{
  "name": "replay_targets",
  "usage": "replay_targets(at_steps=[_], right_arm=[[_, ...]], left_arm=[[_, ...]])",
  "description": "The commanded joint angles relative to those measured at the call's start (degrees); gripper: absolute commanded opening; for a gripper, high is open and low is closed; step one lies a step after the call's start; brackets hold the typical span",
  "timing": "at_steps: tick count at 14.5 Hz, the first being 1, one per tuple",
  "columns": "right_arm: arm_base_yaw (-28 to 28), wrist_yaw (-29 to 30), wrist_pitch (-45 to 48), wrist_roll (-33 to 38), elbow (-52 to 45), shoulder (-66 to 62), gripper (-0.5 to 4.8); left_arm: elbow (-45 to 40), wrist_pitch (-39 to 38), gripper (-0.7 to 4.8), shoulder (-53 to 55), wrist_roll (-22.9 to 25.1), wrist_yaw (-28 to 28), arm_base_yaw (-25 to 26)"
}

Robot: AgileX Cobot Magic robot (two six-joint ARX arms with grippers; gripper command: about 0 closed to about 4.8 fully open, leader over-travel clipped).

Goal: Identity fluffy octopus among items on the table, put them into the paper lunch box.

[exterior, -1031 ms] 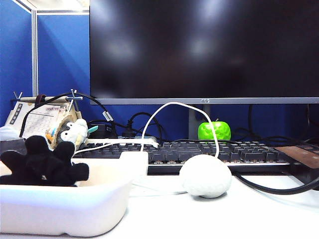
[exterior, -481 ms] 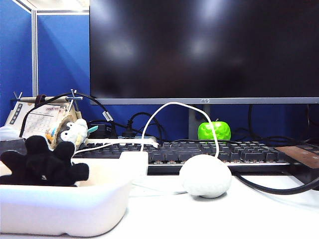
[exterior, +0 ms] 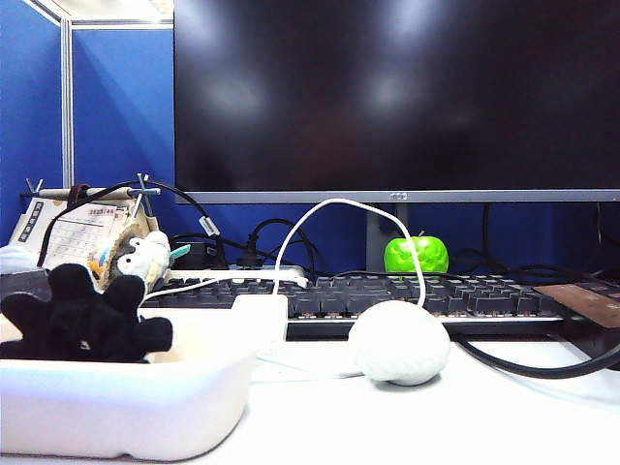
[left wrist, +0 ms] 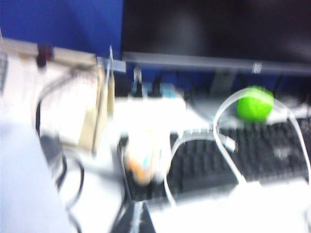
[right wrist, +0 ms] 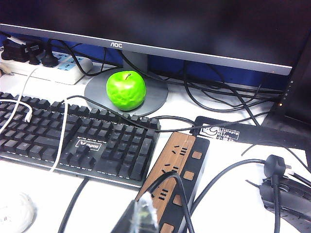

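Nearest the exterior camera, at the left edge of the white surface [exterior: 465, 417], sat the paper lunch box [exterior: 126, 407], and there it was, the fluffy octopus [exterior: 85, 320] lying inside it at the left end, stubby black arms poking up over the rim. Just right of the box, the white brain-shaped ball [exterior: 399, 342] rested on the surface, apart from the box. A white cable [exterior: 334, 203] arched up over the ball toward the far side.

Behind those ran the black keyboard [exterior: 387, 295], and at its left end the grey-white plush [exterior: 145, 257] stood in front of a desk calendar [exterior: 73, 232]. Farther still, a green apple [exterior: 417, 254] sat on the monitor's stand, beneath the big dark monitor [exterior: 397, 97].

Neither gripper showed in the exterior view. The left wrist view was badly blurred and showed only fingertips at the bottom edge; the left gripper's fingers were clenched on nothing. In the right wrist view, only a dim tip of the right gripper [right wrist: 138, 218] peeked in above the wooden power strip [right wrist: 170, 182]; whether its fingers were spread or clenched, I could not tell.
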State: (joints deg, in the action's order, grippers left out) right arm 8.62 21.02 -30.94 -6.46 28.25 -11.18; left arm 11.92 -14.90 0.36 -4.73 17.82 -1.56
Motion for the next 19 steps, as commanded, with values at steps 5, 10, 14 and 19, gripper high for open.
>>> replay_targets(at_steps=[5,10,14,19], right_arm=[[0.0,0.13,0.77,0.26,0.33,0.04,-0.06],[0.0,0.13,0.77,0.26,0.33,0.04,-0.06],[0.0,0.13,0.77,0.26,0.33,0.04,-0.06],[0.0,0.13,0.77,0.26,0.33,0.04,-0.06]], left_arm=[[-5.2,12.5,-0.02,-0.17,0.0,-0.07,0.0],[-7.48,16.02,-0.02,-0.17,0.22,-2.03,0.02],[-7.5,18.99,-0.02,-0.17,0.22,-11.58,0.02],[-7.5,18.84,-0.02,-0.17,0.2,-14.14,0.02]])
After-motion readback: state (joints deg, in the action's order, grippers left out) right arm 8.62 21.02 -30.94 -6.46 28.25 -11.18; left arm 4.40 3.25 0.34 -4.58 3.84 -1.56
